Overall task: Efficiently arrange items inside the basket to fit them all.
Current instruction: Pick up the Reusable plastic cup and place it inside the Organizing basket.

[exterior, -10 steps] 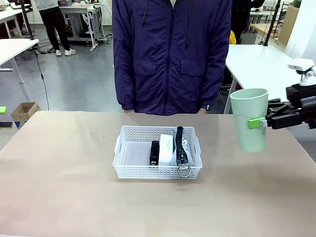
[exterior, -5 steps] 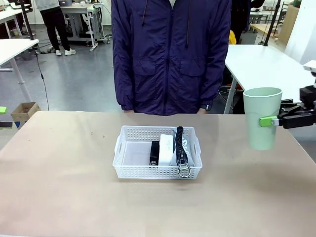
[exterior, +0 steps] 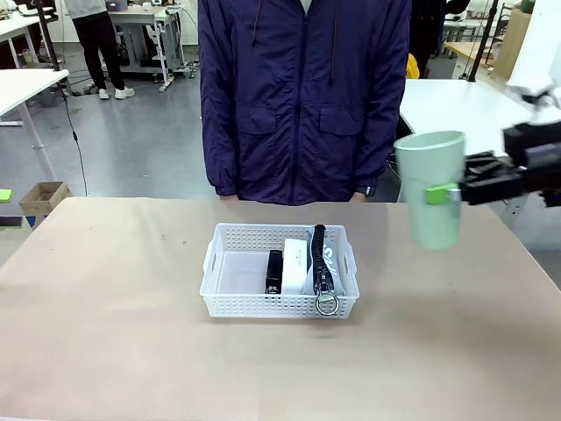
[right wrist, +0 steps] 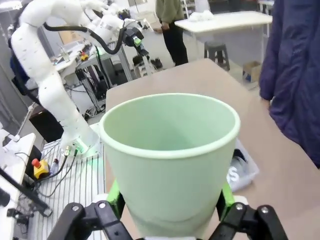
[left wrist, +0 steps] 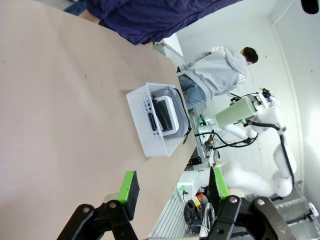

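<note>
The right gripper [exterior: 449, 194], clamping the pale green cup [exterior: 429, 189], is swinging back toward the basket [exterior: 280, 269] from its 3 o'clock side, after drifting outward; insertion is pending. The left gripper [left wrist: 172, 189] is gaping wide, idle.

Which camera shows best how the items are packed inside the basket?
The front view: the white basket holds the stapler, box and pouch side by side at its right. The left wrist view shows it small and sideways; the right wrist view shows a corner behind the cup.
</note>
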{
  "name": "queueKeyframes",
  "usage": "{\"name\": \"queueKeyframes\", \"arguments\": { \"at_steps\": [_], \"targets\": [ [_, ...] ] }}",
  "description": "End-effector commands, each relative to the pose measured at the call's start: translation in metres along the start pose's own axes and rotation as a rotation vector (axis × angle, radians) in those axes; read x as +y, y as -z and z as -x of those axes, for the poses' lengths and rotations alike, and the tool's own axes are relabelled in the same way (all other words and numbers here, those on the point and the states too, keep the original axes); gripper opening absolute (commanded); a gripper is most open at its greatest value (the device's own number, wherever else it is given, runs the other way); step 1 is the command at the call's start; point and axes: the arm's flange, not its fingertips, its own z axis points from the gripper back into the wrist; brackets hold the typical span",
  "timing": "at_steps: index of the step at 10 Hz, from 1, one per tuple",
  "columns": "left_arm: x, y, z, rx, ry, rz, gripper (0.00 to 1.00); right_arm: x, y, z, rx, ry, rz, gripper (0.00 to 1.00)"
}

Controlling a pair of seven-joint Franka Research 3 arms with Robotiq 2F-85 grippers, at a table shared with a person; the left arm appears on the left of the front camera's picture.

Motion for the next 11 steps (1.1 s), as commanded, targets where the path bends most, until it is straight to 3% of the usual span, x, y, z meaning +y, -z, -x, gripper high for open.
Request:
{"name": "queueKeyframes", "arguments": {
  "at_steps": [1, 7, 11],
  "targets": [
    [-0.001, 0.002, 0.002, 0.001, 0.007, -0.002, 0.74, 0.053, 0.068, -0.024, 0.108, 0.132, 0.030, 0.87],
    [-0.001, 0.002, 0.002, 0.001, 0.007, -0.002, 0.74, 0.114, 0.236, -0.057, 0.416, 0.322, 0.293, 0.87],
    [-0.001, 0.002, 0.002, 0.001, 0.007, -0.002, 0.74, 0.118, 0.293, -0.113, 0.515, 0.548, 0.506, 0.87]
  ]
}}
